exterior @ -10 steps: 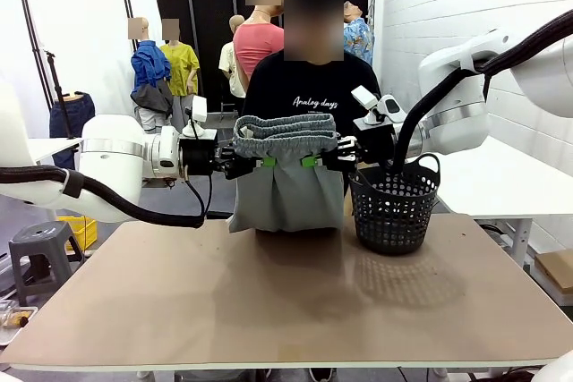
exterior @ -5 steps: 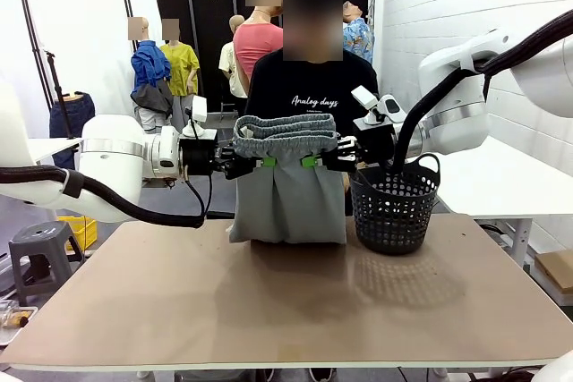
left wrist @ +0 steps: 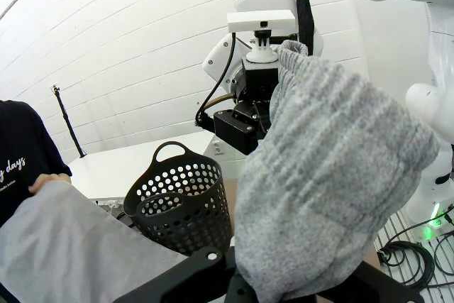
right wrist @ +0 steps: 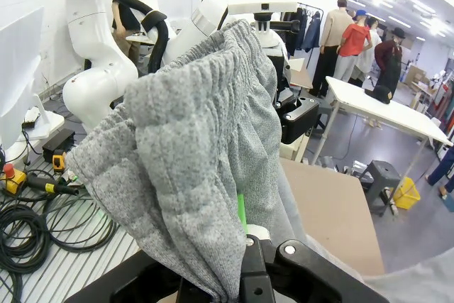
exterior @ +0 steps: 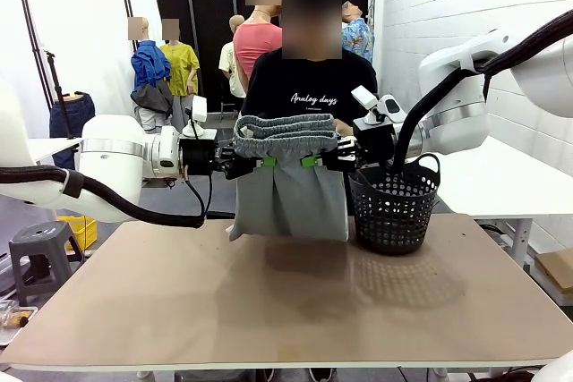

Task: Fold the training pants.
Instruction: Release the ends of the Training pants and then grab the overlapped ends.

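We hold the light grey jersey training pants point(exterior: 288, 199) up by the waistband over the tan table point(exterior: 269, 310); the left gripper point(exterior: 261, 162) and right gripper point(exterior: 312, 161) both pinch it tight. Next, we judge, lay them flat to fold.

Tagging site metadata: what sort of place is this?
Probably a robot lab or data-collection studio: painted brick wall, backdrop screens, loose cables, spare table behind.
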Controlling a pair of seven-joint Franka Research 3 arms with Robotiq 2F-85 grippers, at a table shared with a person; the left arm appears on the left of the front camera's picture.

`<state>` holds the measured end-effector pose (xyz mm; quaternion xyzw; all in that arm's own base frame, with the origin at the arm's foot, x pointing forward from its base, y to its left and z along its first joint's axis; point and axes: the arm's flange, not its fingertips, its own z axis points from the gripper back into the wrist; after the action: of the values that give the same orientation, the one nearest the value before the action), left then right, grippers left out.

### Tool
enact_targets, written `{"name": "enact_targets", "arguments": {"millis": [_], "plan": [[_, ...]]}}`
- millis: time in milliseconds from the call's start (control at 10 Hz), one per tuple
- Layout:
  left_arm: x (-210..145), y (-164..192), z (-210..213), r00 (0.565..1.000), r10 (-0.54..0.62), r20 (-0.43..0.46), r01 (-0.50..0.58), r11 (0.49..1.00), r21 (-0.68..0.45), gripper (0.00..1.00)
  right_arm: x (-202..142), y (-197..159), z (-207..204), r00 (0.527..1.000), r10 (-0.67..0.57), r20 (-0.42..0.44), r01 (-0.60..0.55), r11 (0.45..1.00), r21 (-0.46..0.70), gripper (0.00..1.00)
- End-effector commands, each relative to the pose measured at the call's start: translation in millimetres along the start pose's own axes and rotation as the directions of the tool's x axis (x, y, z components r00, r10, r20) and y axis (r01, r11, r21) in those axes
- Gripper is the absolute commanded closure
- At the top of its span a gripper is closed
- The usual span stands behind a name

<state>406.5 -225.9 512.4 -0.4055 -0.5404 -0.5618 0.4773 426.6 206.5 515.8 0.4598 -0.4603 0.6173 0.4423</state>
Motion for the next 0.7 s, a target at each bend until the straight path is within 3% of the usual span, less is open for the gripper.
{"name": "enact_targets", "arguments": {"millis": [0, 600], "plan": [[4.4, -0.3, -0.1, 1.000, -0.008, 0.000, 0.008, 1.000, 0.005, 1.00, -0.1, 2.7, 0.6, 1.000, -0.003, 0.024, 0.003, 1.000, -0.002, 1.00], [4.4, -0.3, -0.1, 1.000, -0.008, 0.000, 0.008, 1.000, 0.005, 1.00, -0.1, 2.7, 0.6, 1.000, -0.003, 0.024, 0.003, 1.000, -0.002, 1.00]]}}
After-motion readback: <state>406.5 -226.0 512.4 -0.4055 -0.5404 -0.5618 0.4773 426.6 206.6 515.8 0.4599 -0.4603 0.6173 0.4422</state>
